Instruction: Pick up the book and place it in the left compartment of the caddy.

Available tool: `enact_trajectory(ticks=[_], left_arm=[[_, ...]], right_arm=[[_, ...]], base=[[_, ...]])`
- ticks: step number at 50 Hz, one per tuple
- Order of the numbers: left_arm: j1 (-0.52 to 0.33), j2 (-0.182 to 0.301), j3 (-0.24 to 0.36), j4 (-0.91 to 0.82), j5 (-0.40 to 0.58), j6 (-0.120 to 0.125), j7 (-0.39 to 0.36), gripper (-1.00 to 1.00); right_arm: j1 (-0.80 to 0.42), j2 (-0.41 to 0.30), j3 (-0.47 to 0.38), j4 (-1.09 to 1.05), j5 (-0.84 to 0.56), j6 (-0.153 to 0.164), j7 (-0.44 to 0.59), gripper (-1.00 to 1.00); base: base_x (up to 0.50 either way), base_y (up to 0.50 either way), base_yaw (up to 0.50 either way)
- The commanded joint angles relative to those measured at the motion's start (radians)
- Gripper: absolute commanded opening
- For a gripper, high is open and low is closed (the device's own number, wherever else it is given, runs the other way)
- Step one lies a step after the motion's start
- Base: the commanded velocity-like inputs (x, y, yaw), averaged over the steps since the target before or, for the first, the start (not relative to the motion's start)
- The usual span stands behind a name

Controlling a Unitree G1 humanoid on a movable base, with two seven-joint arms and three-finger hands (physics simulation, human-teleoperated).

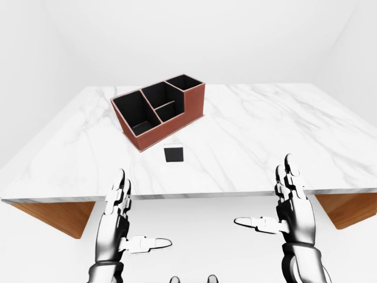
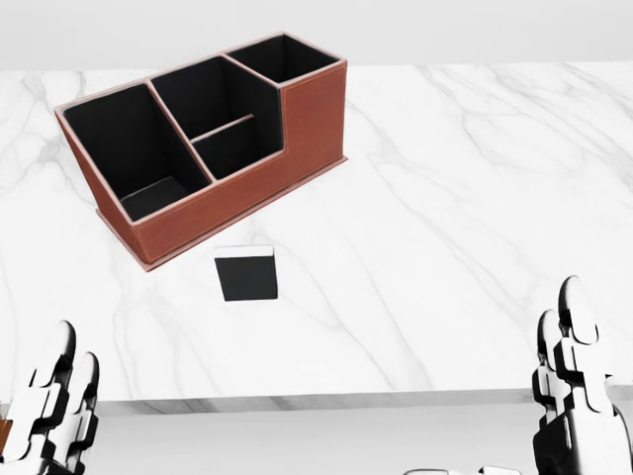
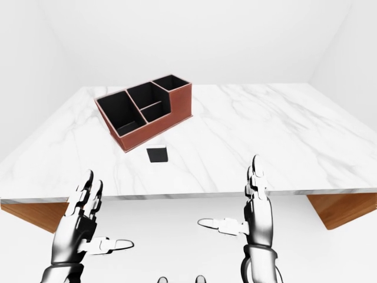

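Two hands, left hand [image 1: 121,221] and right hand [image 1: 288,203], hover below the surface [image 1: 265,135] edge, fingers spread, holding nothing; likely staged for the reach. Book [image 2: 246,273] stands upright just beside the caddy [image 2: 213,143], untouched. Left compartment [image 2: 129,148] is unoccupied, ready for placement.

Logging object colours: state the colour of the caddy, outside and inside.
The caddy is reddish-brown outside with black compartments inside; the head view shows it best.

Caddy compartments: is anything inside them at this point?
The caddy shows only dark lining in each compartment; none holds the book, which stands upright on the table below it in the head view. The caddy's walls hide parts of the compartment floors.
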Motion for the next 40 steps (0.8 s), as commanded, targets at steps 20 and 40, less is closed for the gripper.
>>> enact_trajectory(ticks=[20, 40], left_arm=[[0.018, 0.019, -0.004, -0.007, -0.019, 0.0, 0.015, 1.0], [0.009, 0.025, -0.039, -0.001, 0.029, 0.0, 0.037, 1.0]], right_arm=[[0.001, -0.002, 0.004, 0.002, -0.011, 0.003, -0.022, 1.0], [-0.006, -0.003, 0.004, 0.003, -0.015, 0.009, -0.022, 1.0]], base=[[0.5, 0.15, 0.0], [0.5, 0.15, 0.0]])
